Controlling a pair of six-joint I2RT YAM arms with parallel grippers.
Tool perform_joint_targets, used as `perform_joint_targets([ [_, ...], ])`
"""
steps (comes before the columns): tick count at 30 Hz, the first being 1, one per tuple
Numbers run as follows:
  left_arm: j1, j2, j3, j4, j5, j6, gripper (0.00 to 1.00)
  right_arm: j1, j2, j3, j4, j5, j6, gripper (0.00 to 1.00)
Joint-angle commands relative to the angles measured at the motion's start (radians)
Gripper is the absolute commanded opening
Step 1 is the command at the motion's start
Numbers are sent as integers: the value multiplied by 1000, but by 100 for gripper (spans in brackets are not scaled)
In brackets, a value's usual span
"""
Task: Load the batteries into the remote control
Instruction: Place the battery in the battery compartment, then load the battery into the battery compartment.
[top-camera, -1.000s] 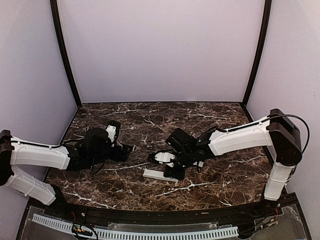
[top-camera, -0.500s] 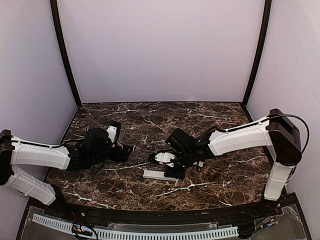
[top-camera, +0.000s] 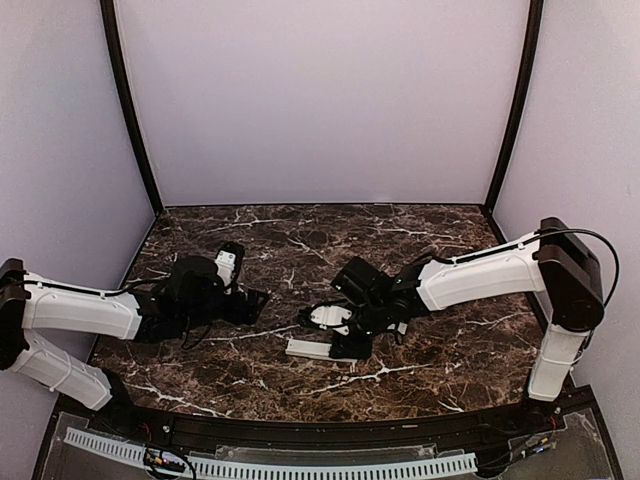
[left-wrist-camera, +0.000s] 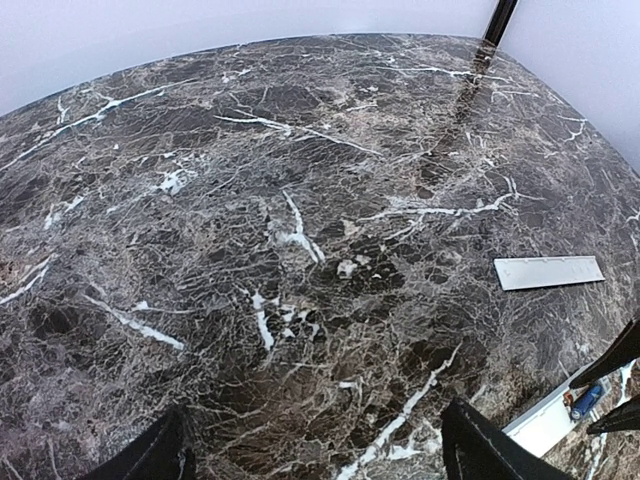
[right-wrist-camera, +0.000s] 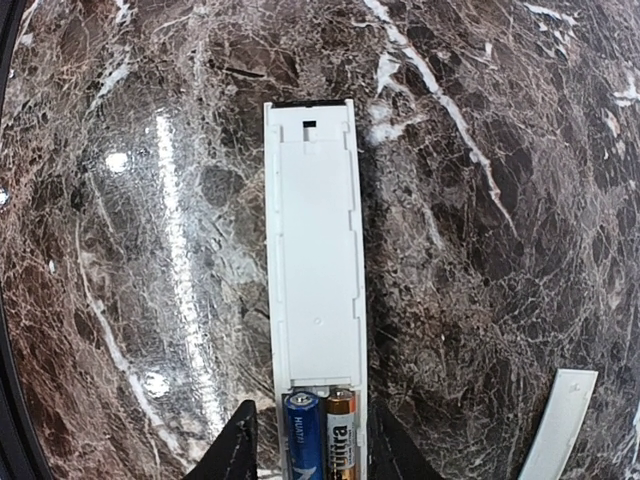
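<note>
Batteries (right-wrist-camera: 303, 436) in remote control (right-wrist-camera: 315, 250) end — lying between parted right jaws

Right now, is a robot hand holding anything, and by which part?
Nothing is held. The right end effector straddles the remote control at its battery end, small gaps either side; the left end effector is open and empty.

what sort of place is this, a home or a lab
Probably a robot test booth, not a home: plain pale lilac walls and black corner posts box in a dark marble-patterned tabletop, with a white left robot arm and right robot arm.
</note>
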Motion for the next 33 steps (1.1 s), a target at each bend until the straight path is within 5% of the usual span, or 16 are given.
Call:
perform_joint_targets([
  [1, -9, 14, -2, 19, 19, 15, 84, 0, -47, 22, -15, -4, -9, 36],
  [8, -24, 31, 5, 0, 11, 19, 84, 0, -108, 34, -3, -18, 73, 37],
  [11, -29, 34, 6, -17, 2, 15, 83, -1, -143, 63, 0, 1, 281, 30],
  [14, -42, 47, 12, -52, -9, 14, 77, 2, -142, 95, -68, 52, 630, 11],
  [19, -86, 82, 16, -64, -13, 25, 70, 44, -145, 60, -102, 108, 935, 1],
  [33, -103, 155, 7, -33, 13, 37, 67, 57, -18, 120, -135, 112, 1002, 0],
])
